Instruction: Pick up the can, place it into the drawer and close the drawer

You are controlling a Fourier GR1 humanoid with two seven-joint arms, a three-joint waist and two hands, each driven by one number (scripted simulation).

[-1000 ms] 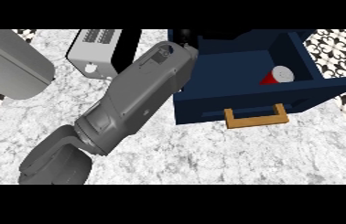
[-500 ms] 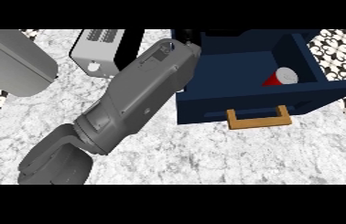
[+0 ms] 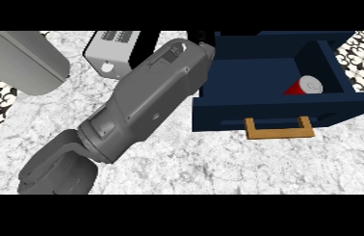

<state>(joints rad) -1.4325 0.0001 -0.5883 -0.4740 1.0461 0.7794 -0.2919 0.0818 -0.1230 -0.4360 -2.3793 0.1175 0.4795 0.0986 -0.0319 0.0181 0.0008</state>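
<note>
Marbled worktop up front, and a grey forearm slants across it from the lower left. The tan handle fronts the open navy drawer, and the red can lies inside at its right. Only a dark sliver of the left robot hand shows by the drawer's left wall, so clenched or released, can't tell.

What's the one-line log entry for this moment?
can: lying inside drawer | drawer: open, not yet closed | forearm: across counter, ending at drawer's left wall
</note>
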